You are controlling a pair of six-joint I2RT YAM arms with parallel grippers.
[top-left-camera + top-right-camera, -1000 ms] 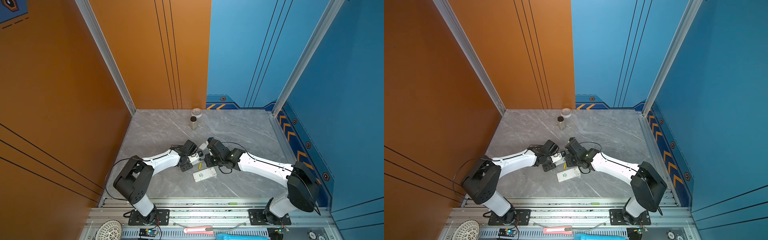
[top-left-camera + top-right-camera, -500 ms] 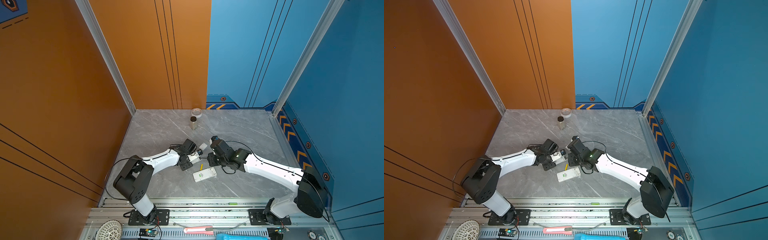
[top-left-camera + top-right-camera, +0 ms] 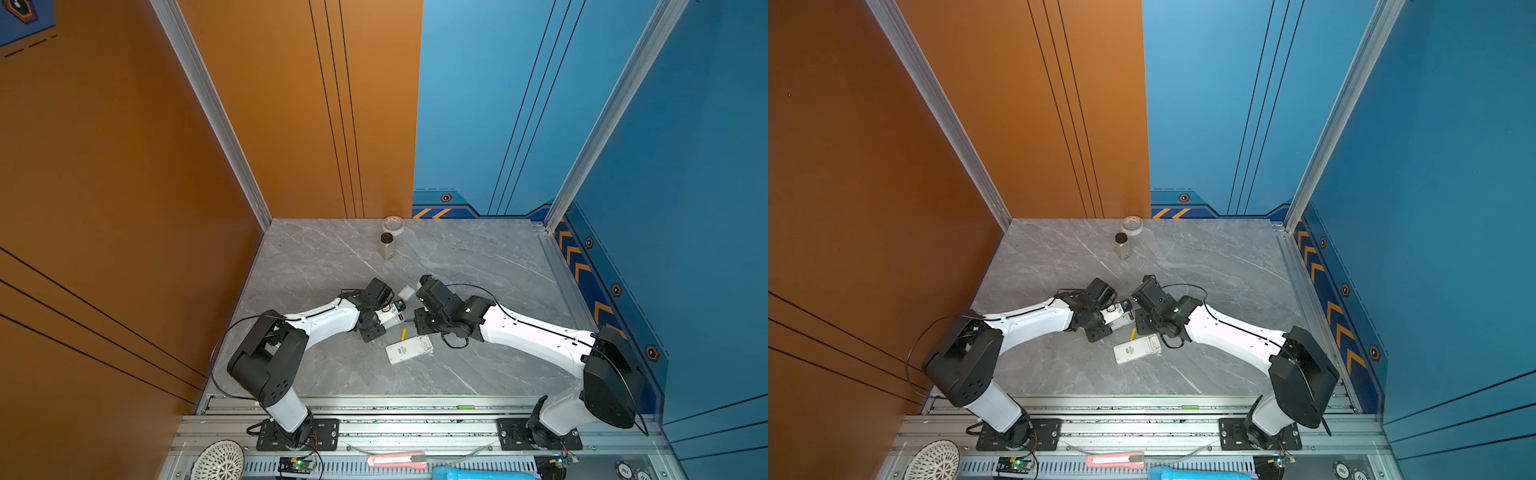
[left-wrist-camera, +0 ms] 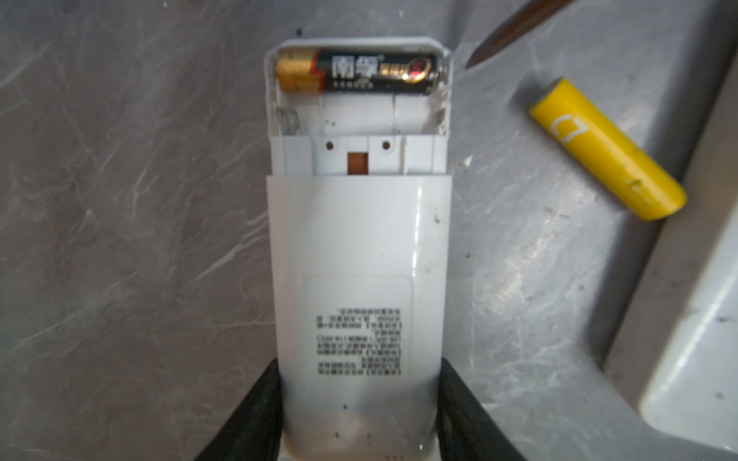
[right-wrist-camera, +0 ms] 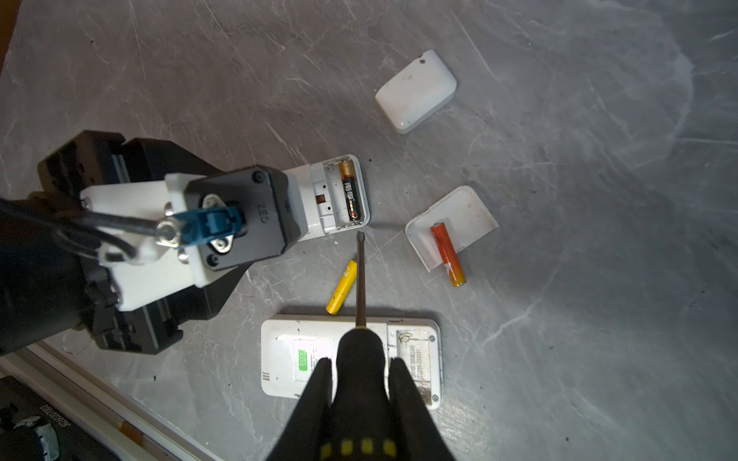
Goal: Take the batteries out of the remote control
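Top views: remote on the counter; yellow battery out beside it
Left wrist: our left end effector clamps the remote; black battery seated inside
Right wrist: our right end effector grips the screwdriver; next, we judge, lever that remaining cell out

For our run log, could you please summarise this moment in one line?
left pincer: grips small white plastic remote | right pincer: grips black-handled screwdriver | black-gold battery: in compartment | yellow battery, orange-red battery: out
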